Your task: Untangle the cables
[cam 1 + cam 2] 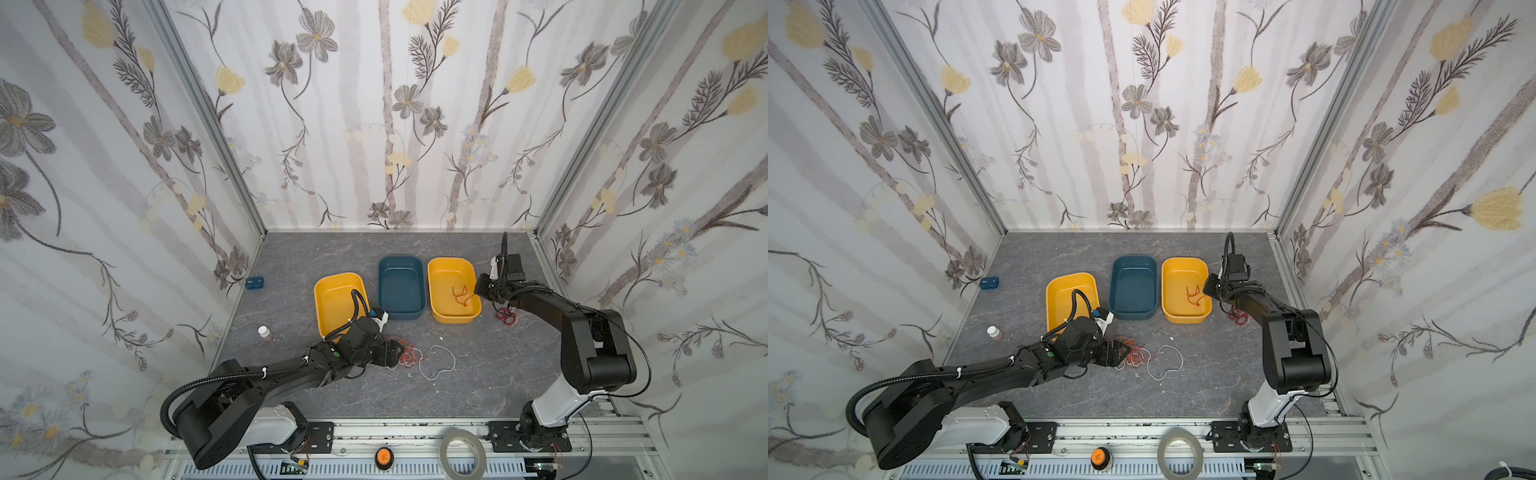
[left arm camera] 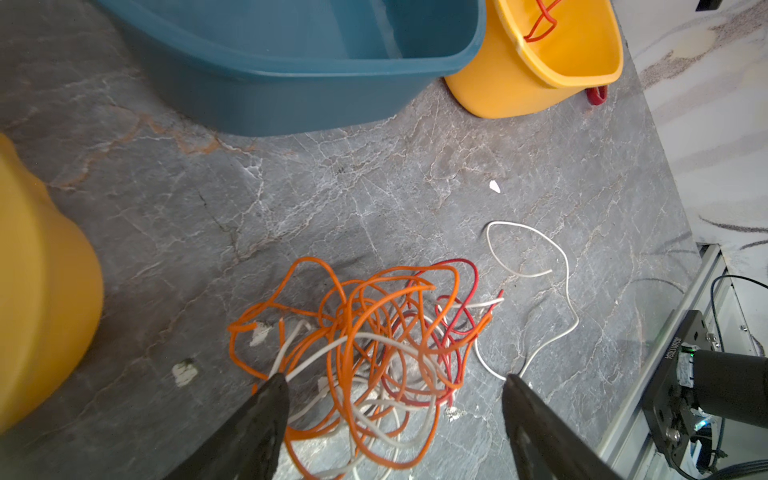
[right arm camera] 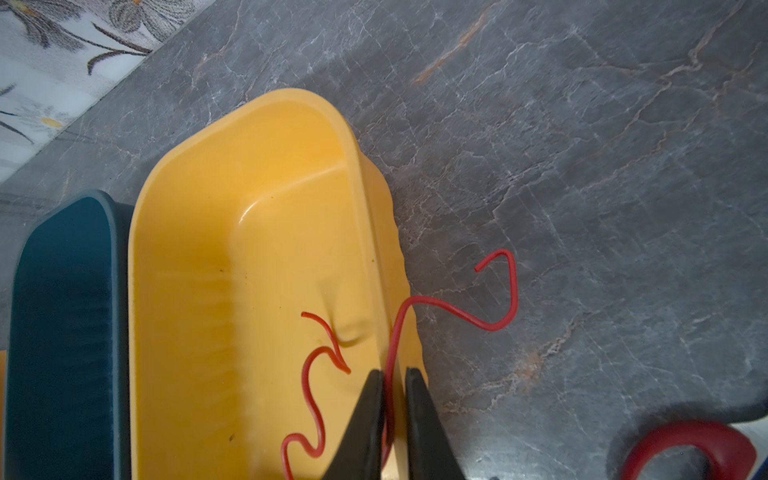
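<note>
A tangle of orange, red and white cables (image 2: 374, 332) lies on the grey marble table, in both top views (image 1: 409, 357) (image 1: 1136, 357). My left gripper (image 2: 395, 376) hangs open just above it, its fingers wide apart on either side of the pile. One loose white cable (image 1: 440, 363) curls beside the tangle. My right gripper (image 3: 393, 370) sits over the right rim of the right yellow tray (image 3: 291, 93), its jaws pinched almost together on a red cable (image 3: 457, 311) that arcs out over the table. More red cable (image 3: 311, 386) lies inside that tray.
A blue tray (image 1: 401, 259) stands between the right yellow tray (image 1: 453, 266) and a left yellow tray (image 1: 332, 276). A red looped object (image 1: 506, 316) lies right of the trays. A small bottle (image 1: 264, 332) and a blue block (image 1: 254, 284) sit far left. A tape roll (image 1: 463, 453) rests on the front rail.
</note>
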